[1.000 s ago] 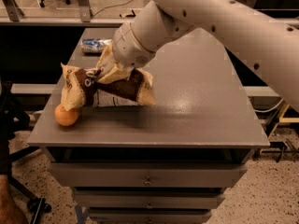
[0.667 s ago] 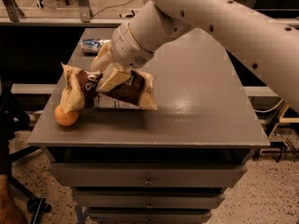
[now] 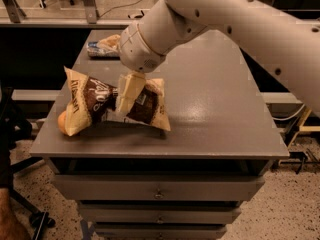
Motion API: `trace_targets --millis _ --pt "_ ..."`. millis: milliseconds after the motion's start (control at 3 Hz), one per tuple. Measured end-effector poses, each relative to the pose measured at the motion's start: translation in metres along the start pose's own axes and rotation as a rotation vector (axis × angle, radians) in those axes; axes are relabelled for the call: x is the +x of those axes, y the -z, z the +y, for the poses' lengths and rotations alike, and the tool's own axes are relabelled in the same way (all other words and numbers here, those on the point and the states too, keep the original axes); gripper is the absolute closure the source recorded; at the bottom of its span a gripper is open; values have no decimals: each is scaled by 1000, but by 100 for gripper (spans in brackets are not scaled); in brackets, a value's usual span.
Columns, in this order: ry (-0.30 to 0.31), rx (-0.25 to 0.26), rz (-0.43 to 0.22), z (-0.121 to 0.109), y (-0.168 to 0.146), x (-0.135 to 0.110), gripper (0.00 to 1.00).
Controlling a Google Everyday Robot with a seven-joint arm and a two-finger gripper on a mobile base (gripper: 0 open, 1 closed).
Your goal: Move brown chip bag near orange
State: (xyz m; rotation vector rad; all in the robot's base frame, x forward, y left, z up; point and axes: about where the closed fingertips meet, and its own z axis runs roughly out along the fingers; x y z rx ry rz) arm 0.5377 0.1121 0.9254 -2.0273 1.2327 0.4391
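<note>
Bag [image 3: 95, 101] lies released under the open gripper [image 3: 124, 100] jaws, its left end against the half-hidden orange [image 3: 62, 123] near the table [image 3: 215, 119] edge. Gripper to be moved clear gently, so the orange is not rolled off

Lettering on the snack bag, none of it legible

The crinkled foil brown chip bag [image 3: 95, 101] has white script on its dark brown middle and darker letters along its pale yellow end, but no word can be made out. The robot's cream-coloured gripper [image 3: 129, 91] lies across the bag's middle and covers part of the print.
</note>
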Motion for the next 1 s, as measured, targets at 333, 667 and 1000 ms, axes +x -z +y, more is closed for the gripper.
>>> trace_targets --millis 333,667,1000 --pt "-11 77 73 5 34 -4 0" --pt "-46 181 151 20 77 -5 0" --pt "-48 203 168 23 87 -6 0"
